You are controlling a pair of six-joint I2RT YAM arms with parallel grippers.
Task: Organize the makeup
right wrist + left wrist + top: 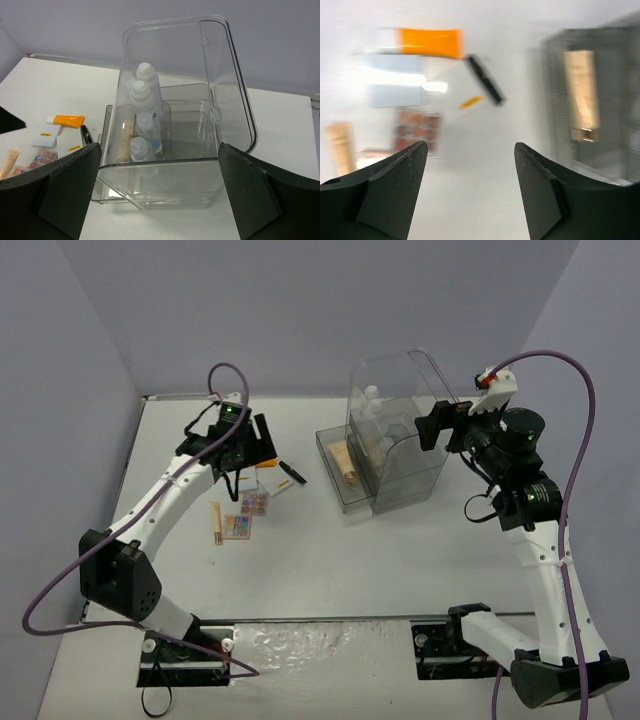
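1. I tell every place from the clear case [400,445]. It stands on the white worktop [330,580] with its curved lid tipped up.
2. A drawer [326,445] is pulled out of the case on the side that faces the left arm [170,495].
3. Inside the case I see white bottles [143,85] in a row, two tall ones and two small ones.
4. One beige tube [346,464] lies in the pulled-out drawer.
5. The other makeup lies on the worktop on the drawer side of the case, and none of it touches the case.
6. The black slim tube [292,473] is the piece nearest the case.
7. The orange tube [70,120], the white square compact [47,136] and the eyeshadow palette [254,505] lie a bit farther out.
8. A second beige tube [216,523] lies farthest from the case.
9. The left jaws hang over this pile, well apart from the case. They are spread wide with nothing between the two black fingers [395,185]. That wrist picture is blurry, so I cannot see small things in it well.
10. The right arm [530,500] is on the far side of the case from the drawer.
11. The right jaws are spread wide too and grip nothing. The case fills the space in front of their fingers [65,190], and I cannot tell if they touch it
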